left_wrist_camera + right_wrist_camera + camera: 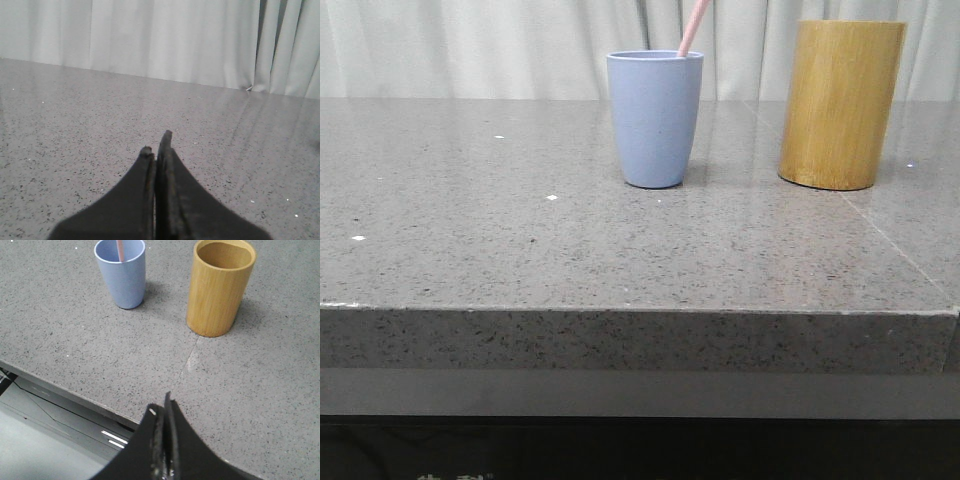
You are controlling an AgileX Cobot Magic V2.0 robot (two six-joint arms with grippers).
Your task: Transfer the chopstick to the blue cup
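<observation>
The pale blue cup (655, 118) stands upright on the grey stone table, and a pale pink chopstick (693, 27) leans out of its rim toward the right. The right wrist view shows the blue cup (121, 274) with the pink chopstick (120, 250) inside. My right gripper (163, 407) is shut and empty, above the table's front edge and well short of both cups. My left gripper (156, 145) is shut and empty over bare table. Neither gripper shows in the front view.
A taller yellow-brown bamboo holder (841, 104) stands to the right of the blue cup and looks empty in the right wrist view (219, 287). The table's front edge (640, 310) runs across the front view. A white curtain (165, 40) hangs behind the table.
</observation>
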